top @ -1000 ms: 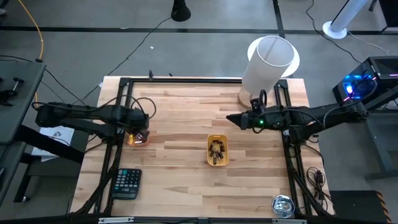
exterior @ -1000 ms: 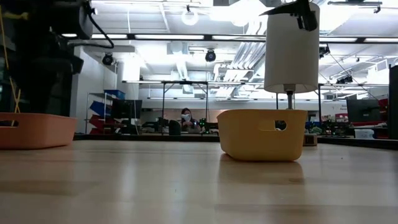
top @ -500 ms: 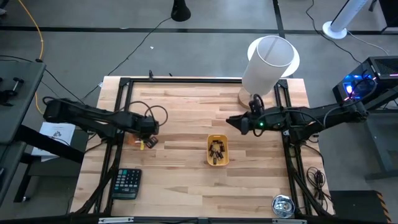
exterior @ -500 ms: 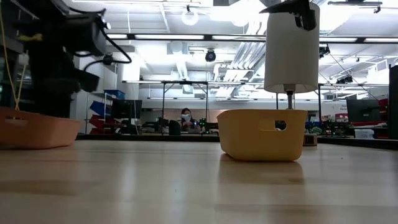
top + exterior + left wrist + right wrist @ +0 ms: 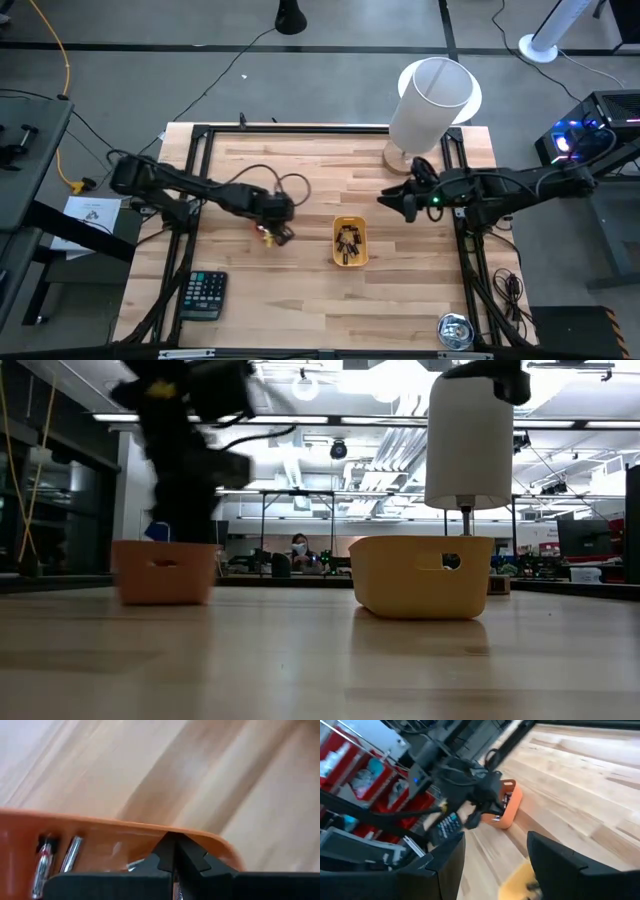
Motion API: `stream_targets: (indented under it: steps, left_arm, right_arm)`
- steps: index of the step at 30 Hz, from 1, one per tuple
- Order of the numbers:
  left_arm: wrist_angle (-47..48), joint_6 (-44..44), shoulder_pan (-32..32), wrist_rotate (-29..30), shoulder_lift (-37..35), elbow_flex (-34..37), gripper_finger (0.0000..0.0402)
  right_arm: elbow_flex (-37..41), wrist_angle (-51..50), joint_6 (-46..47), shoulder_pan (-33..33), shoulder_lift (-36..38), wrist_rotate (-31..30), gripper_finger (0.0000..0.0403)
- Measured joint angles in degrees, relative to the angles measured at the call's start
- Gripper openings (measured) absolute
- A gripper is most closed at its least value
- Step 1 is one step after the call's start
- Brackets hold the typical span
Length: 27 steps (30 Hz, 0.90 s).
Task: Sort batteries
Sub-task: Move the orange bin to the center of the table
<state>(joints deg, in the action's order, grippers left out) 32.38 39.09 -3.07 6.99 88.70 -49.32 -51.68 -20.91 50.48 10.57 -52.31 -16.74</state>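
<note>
An orange tray [image 5: 165, 570] stands on the table left of centre, holding silvery batteries [image 5: 70, 854]. My left gripper [image 5: 173, 870] is right above the tray [image 5: 268, 233], shut on its rim. A yellow tray [image 5: 350, 242] with several dark batteries [image 5: 348, 240] sits at the table's middle. My right gripper [image 5: 492, 865] hangs open above the table to the right of the yellow tray [image 5: 520, 882], touching nothing. My left gripper has its shut fingertips on the upper rim of the orange tray's wall [image 5: 170, 833]. It comes from above, slanting down. The fingers hide the contact itself, so whether the wall lies between them cannot be told. The tray stands upright with its bottom on the table [image 5: 165, 600].
A black calculator [image 5: 203, 295] lies near the front left corner. A tall white cylinder [image 5: 432, 100] stands on a round base at the back right. A shiny round thing [image 5: 455, 330] sits at the front right. Bare wood lies between and in front of the trays.
My left gripper has swept toward the table's right edge and sunk a little, and the orange tray has slid along the table with it toward the yellow tray, staying upright. My right gripper has rolled somewhat and drawn slightly toward the right edge.
</note>
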Motion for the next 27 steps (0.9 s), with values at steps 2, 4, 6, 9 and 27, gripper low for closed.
stream_targets:
  steps: [2, 4, 6, 9, 27]
  left_arm:
    - [-1.42, -1.6, -0.91, 0.18, 3.33, -4.27, 0.0]
    - [-3.7, -2.94, -1.78, 0.27, 6.68, -8.11, 0.0]
    - [-5.84, -4.17, -2.76, 0.35, 10.23, -11.88, 0.0]
    - [-8.2, -5.49, -4.32, 0.06, 15.36, -17.37, 0.0]
    - [-3.72, -4.73, -12.66, -3.95, 21.37, -27.71, 0.0]
  right_arm:
    - [0.0, -3.63, 0.3, 0.0, 1.43, 0.01, 0.0209]
    - [0.0, -7.6, 1.43, 0.0, 2.13, 0.03, 0.0209]
    - [0.0, -11.3, 2.68, 0.16, 2.24, 0.01, 0.0209]
    - [0.0, -14.7, 3.5, 1.26, 2.02, 0.01, 0.0209]
    - [0.0, -19.71, 6.45, 6.47, 0.18, -2.2, 0.0209]
